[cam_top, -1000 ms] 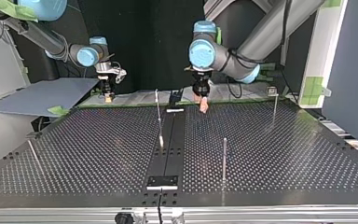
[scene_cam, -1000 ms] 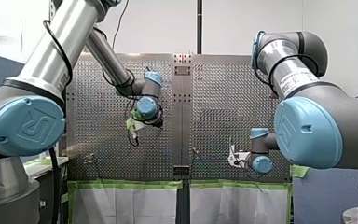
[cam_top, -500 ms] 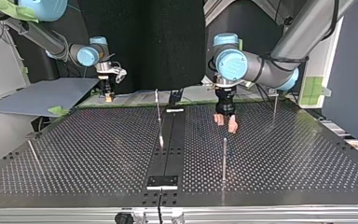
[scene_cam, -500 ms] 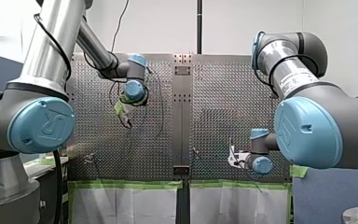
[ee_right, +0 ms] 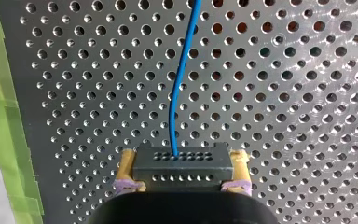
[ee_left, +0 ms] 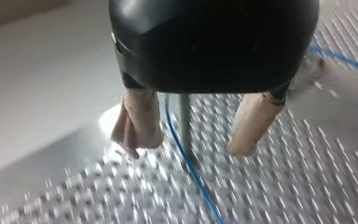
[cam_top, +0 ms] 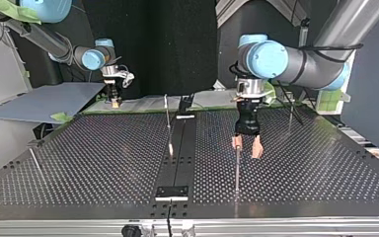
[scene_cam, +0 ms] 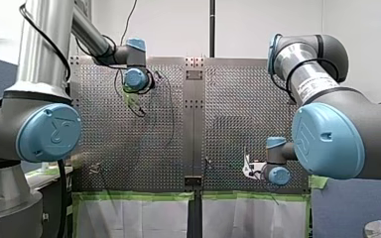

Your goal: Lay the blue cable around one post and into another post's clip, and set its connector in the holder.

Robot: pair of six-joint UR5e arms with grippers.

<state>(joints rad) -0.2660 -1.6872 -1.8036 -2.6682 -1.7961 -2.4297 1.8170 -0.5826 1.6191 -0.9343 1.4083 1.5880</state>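
My left gripper (cam_top: 246, 147) hangs open over the perforated table, and its beige fingertips (cam_top: 257, 150) straddle the top of a thin metal post (cam_top: 237, 170). In the left wrist view that post (ee_left: 184, 122) stands between the spread fingers (ee_left: 137, 122), and the blue cable (ee_left: 192, 172) runs past its foot across the plate. My right gripper (ee_right: 182, 179) is shut on the black connector (ee_right: 182, 163), with the blue cable (ee_right: 179, 84) leading away from it over the plate. In the top view my right gripper (cam_top: 114, 100) stays at the far left edge.
More thin posts stand on the plate: one near the centre strip (cam_top: 168, 123), one at the far right (cam_top: 290, 112), one at the near left (cam_top: 34, 164). A black bracket (cam_top: 172, 192) sits on the centre strip near the front edge. Green tape (ee_right: 9, 116) lines the plate's border.
My left arm has swung from the plate's far edge toward the top view's near right, and its open fingers now flank the post. My right arm has not moved.
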